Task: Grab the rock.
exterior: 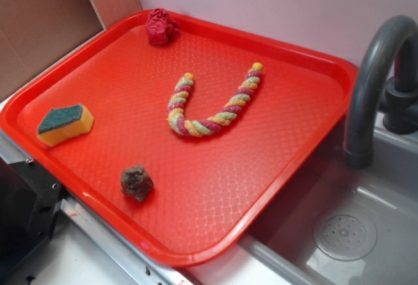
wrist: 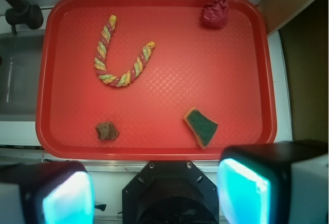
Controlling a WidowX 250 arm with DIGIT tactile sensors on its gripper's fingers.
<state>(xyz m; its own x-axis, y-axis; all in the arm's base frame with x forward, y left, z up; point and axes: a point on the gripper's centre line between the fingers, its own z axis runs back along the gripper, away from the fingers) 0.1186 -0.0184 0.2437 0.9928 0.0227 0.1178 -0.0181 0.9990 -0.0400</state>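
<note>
In the wrist view the gripper [wrist: 154,193] hung wide open and empty at the bottom edge, while the rock [wrist: 107,130] sat lower left on the red tray [wrist: 241,147], just up-left of the fingers.

The fingers [wrist: 67,198] are cut off by the wrist view's lower edge; the faucet [exterior: 385,69] is cropped in both views
</note>
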